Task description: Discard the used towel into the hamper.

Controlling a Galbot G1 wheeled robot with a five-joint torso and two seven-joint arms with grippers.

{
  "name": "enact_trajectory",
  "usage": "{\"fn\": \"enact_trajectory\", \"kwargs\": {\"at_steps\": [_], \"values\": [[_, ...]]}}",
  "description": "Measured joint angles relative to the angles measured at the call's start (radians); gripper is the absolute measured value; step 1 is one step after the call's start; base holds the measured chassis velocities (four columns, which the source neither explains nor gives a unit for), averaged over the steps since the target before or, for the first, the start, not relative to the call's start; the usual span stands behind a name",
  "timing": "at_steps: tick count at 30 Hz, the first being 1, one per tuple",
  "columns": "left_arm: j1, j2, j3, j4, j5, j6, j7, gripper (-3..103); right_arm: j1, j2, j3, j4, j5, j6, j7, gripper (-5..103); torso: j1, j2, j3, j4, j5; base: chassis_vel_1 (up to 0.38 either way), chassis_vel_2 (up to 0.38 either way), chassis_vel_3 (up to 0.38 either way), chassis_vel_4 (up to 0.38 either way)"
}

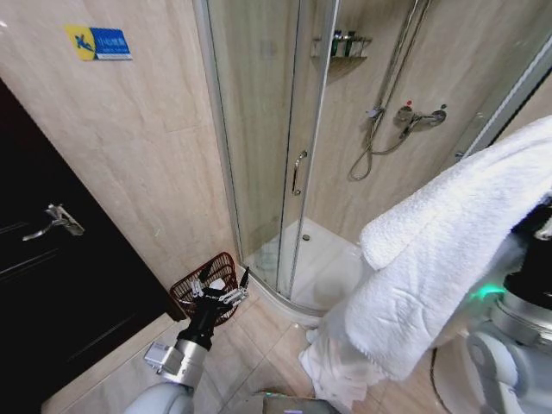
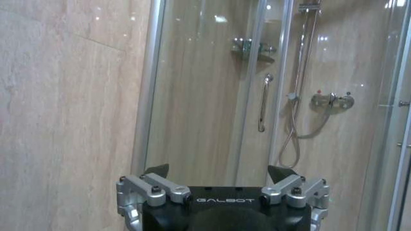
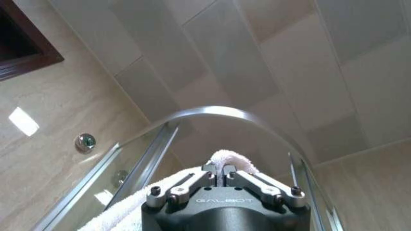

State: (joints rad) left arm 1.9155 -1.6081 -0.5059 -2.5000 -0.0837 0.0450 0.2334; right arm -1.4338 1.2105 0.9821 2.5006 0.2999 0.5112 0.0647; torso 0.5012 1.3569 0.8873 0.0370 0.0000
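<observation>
The used towel point(image 1: 431, 259) is white and thick. It hangs in a long fold at the right of the head view, its lower end reaching down towards the floor. In the right wrist view my right gripper point(image 3: 222, 172) is held high, shut on a bunched edge of the towel point(image 3: 231, 157). The hamper point(image 1: 184, 291), a dark red-brown wire basket, stands on the floor by the wall, to the left of the shower. My left gripper point(image 1: 222, 278) hovers open just in front of the hamper. In the left wrist view the left gripper point(image 2: 218, 171) has nothing between its fingers.
A curved glass shower enclosure point(image 1: 259, 155) with a door handle point(image 1: 297, 172) stands straight ahead, its white tray point(image 1: 323, 259) on the floor. A black door point(image 1: 52, 285) with a lever handle is at the left. Beige floor tiles point(image 1: 250, 345) lie between me and the hamper.
</observation>
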Motion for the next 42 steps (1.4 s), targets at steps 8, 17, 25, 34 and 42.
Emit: {"fn": "enact_trajectory", "kwargs": {"at_steps": [8, 17, 25, 34, 42], "values": [[0.0, 0.0, 0.0, 0.0, 0.0, 0.0, 0.0, 100, -0.002, 0.001, -0.003, 0.0, 0.0, -0.001, -0.001, 4, 0.0, 0.0, 0.0, 0.0, 0.0001, 0.026, -0.027, -0.03, 0.02], [0.0, 0.0, 0.0, 0.0, 0.0, 0.0, 0.0, 100, -0.012, 0.006, -0.005, -0.001, 0.0, -0.004, 0.0, 4, 0.0, 0.0, 0.0, 0.0, 0.0, 0.0, 0.0, 0.0, 0.0], [0.0, 0.0, 0.0, 0.0, 0.0, 0.0, 0.0, 100, -0.016, 0.01, -0.005, -0.001, 0.0, -0.002, -0.001, 4, 0.0, 0.0, 0.0, 0.0, 0.0, 0.034, -0.028, -0.05, 0.033], [0.0, 0.0, 0.0, 0.0, 0.0, 0.0, 0.0, 100, -0.02, 0.011, -0.007, -0.001, 0.001, -0.001, -0.002, 4, 0.0, 0.0, 0.0, 0.0, 0.0, 0.05, -0.054, -0.056, 0.05], [0.0, 0.0, 0.0, 0.0, 0.0, 0.0, 0.0, 100, -0.026, 0.016, -0.007, -0.001, 0.006, -0.003, -0.002, 4, 0.0, 0.0, 0.0, 0.0, 0.0, 0.029, -0.033, -0.029, 0.019]]}}
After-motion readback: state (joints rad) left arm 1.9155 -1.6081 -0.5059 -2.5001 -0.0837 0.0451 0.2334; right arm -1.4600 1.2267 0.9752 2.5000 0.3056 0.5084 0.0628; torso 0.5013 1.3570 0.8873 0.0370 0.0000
